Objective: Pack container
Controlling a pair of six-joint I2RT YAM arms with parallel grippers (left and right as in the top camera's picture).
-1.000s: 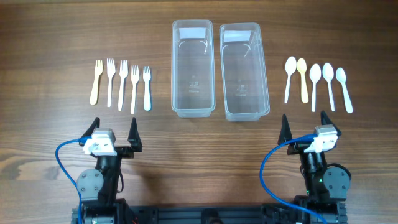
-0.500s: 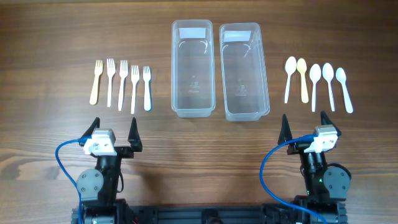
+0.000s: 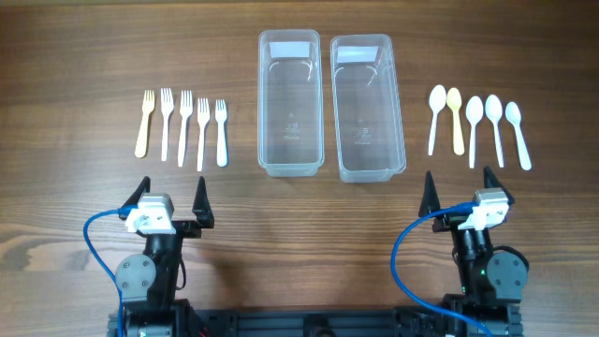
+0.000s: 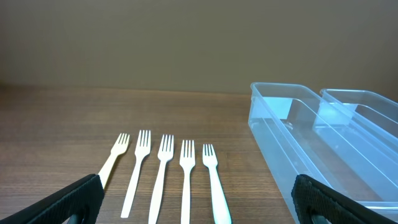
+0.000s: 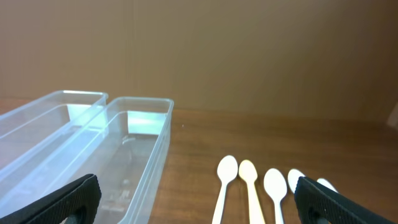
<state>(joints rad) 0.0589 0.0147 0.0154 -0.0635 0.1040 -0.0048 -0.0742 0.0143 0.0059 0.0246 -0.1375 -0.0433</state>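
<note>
Lying flat on the counter either side of two empty clear containers, the forks and spoons look light, thin and slippery, best pinched mid-handle, while left fingers and right fingers hover spread wide, holding nothing.
</note>
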